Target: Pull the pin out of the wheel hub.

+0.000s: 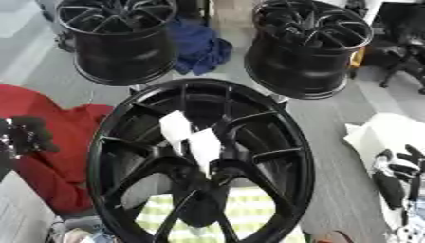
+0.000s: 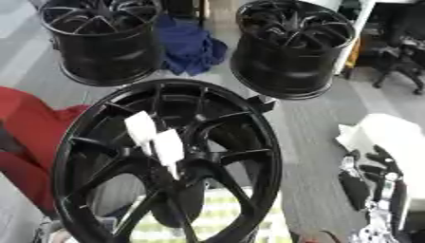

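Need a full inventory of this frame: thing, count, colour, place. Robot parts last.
Near wheel hub: 1, black, spoked, centre foreground, face toward the camera.
White tags: 2, white, on the near hub's spokes close to its centre. The pin itself cannot be made out.
Far wheel hubs: 2, black, upper left and upper right.
Blue cloth: 1, blue, between the two far hubs.
Red cloth: 1, red, left of the near hub.
Green and white checked cloth: 1, seen through the near hub's spokes, bottom.
White object: 1, right edge.
Left hand: 1, black, left edge, away from the hub.
Right hand: 1, black and silver, lower right, fingers up, holding nothing.
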Robot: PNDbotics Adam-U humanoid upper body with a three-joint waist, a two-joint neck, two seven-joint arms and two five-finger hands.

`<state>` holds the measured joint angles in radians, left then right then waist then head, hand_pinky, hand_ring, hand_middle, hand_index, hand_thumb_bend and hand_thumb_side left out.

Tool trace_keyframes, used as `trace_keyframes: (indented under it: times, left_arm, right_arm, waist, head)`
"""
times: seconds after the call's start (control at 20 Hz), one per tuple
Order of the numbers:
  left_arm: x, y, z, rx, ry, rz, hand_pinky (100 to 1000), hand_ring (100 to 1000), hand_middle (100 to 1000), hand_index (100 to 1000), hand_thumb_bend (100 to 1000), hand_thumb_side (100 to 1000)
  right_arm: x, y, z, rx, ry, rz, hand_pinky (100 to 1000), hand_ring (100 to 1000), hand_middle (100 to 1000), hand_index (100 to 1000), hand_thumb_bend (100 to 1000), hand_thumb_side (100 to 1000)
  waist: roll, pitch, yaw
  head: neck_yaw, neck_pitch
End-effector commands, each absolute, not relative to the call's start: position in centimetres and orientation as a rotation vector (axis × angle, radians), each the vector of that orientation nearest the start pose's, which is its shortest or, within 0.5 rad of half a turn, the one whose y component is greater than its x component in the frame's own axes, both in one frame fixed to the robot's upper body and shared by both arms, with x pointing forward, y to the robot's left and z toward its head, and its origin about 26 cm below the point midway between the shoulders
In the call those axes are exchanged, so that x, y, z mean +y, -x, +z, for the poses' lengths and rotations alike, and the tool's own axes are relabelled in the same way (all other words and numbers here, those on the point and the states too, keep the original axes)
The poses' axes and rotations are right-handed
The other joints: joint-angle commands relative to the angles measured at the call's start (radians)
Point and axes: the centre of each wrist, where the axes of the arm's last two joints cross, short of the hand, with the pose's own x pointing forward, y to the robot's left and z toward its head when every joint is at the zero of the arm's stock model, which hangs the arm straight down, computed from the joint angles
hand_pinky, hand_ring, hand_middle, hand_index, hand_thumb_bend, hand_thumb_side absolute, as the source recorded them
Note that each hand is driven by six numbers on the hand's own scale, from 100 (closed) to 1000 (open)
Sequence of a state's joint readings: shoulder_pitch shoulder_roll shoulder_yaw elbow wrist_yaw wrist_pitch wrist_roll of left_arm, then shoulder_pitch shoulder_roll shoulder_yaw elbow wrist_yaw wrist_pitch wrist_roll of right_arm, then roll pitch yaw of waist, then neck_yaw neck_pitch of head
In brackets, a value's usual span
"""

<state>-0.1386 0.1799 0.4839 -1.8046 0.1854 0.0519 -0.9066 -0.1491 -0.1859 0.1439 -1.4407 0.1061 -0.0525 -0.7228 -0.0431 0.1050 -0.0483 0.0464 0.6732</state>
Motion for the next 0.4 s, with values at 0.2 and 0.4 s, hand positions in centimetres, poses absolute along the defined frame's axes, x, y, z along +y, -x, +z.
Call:
trace_keyframes:
  times: [0.2,0.4]
  left_arm:
    - [39.3,-27.8,10.3,-1.882,0.207,-0.606,694,597,597,775,100,860]
    - [39.3,-28.1,9.2,-1.870,0.193,-0.616,694,597,597,774,100,868]
  right_arm:
    - [-23.3,-31.3,-2.4,-1.693,0.619,-0.304,664,604,653,809,121,425]
    - [-23.2,-31.3,-2.9,-1.687,0.619,-0.303,663,601,649,807,119,428]
  waist:
    - [0.007,-0.004,-0.005]
    - [0.006,-0.006,-0.006]
  head:
    - [0.003,-0.017]
    - [-0.003,-0.020]
